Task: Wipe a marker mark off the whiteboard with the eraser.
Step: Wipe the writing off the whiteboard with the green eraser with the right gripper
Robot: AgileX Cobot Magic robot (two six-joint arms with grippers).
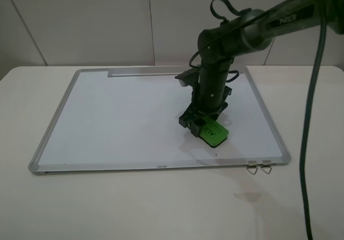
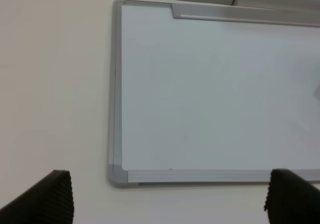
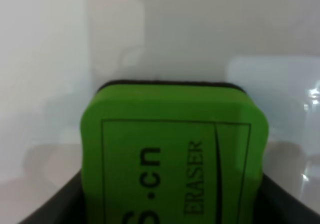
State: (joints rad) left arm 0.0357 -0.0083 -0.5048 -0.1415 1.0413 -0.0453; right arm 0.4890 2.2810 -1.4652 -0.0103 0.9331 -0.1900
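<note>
Pale counter (image 1: 161, 208) fills the foreground, with a dark cable (image 1: 309, 143) hanging at the right. On it lies the whiteboard (image 1: 123, 116), its grey tray strip (image 1: 145, 72) along the far edge and 2 metal clips (image 1: 259, 168) at the near right corner. The right pincer (image 1: 203, 123) is clamped on the green eraser (image 1: 214, 132), which is tilted, its lower end on the board's near right area. The left pincer (image 2: 170, 203) is spread wide, grasping nothing, over the counter beside the board's near frame.
</note>
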